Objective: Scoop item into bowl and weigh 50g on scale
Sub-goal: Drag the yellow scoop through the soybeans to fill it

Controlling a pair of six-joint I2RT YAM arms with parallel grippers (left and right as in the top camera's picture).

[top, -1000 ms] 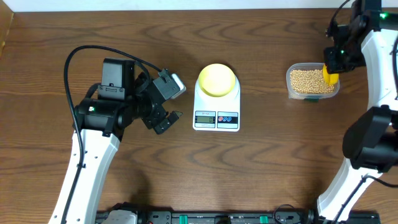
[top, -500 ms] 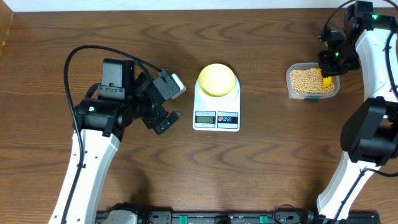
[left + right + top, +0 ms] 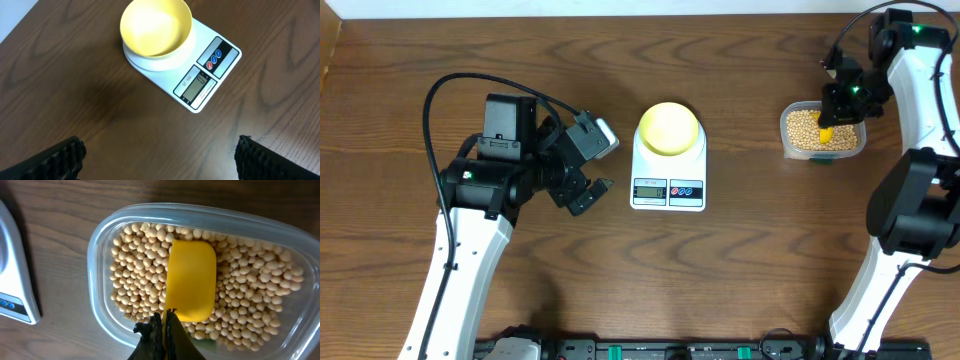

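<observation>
At the left of the wooden table, the left gripper hung above bare wood. Its jaws were spread wide and held nothing, and they were turned toward the centre. In the left wrist view, its two dark fingertips showed at the bottom corners, far apart.

Just to the right stood the white scale, apart from the gripper and with its front edge toward the robot. Its grey display sat left of a red button and two blue buttons, and the reading was too small to make out. The pale-yellow bowl rested upright on the round platform and covered nearly all of it. The left wrist camera looked into the bowl and saw only a smooth yellow inside.

Further right, well apart from the scale, lay the clear plastic tub, filled with tan beans. The right wrist view showed the beans spread across the whole floor of the tub.

The right gripper reached down over the tub, its fingers pinched tight on the thin handle of the yellow scoop. The scoop's head lay over the middle of the beans. Whether it was digging into them could not be told.
</observation>
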